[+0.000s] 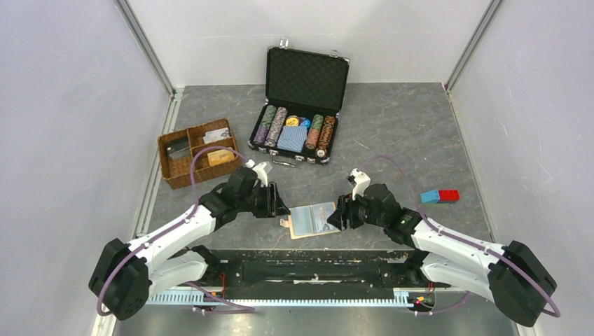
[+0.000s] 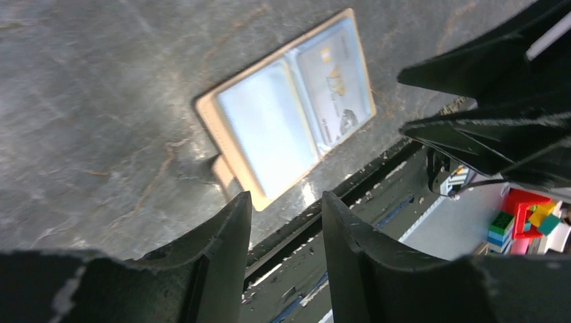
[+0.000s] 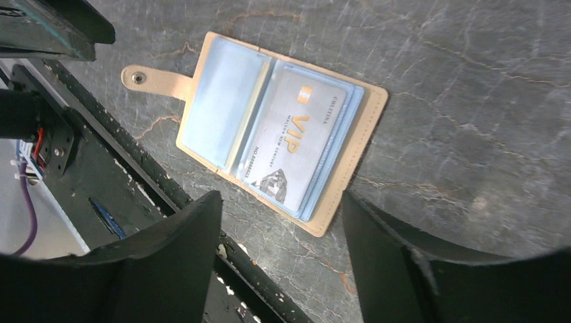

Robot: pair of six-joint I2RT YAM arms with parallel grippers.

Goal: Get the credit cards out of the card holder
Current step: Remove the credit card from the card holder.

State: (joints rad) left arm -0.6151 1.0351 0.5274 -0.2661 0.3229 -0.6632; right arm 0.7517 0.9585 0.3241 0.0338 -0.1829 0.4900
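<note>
Overhead view is bright and even, with only soft shadows on the table (image 1: 413,126). Left wrist view smears with blur, and glare whitens the card holder (image 2: 286,114) pockets; the left gripper (image 2: 286,202) sits dark and unfocused. Right wrist view is crisper, gold lettering on the credit card (image 3: 296,145) readable, the lower right corner rounding into black.

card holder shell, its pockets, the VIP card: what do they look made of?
Card holder: tan leather or imitation, matte, with a snap stud on the strap tab; can't tell which. Pockets: clear bluish soft plastic film, glossy with glare streaks. VIP card: probably rigid plastic, silver-grey, smooth, with printed gold lettering.
</note>
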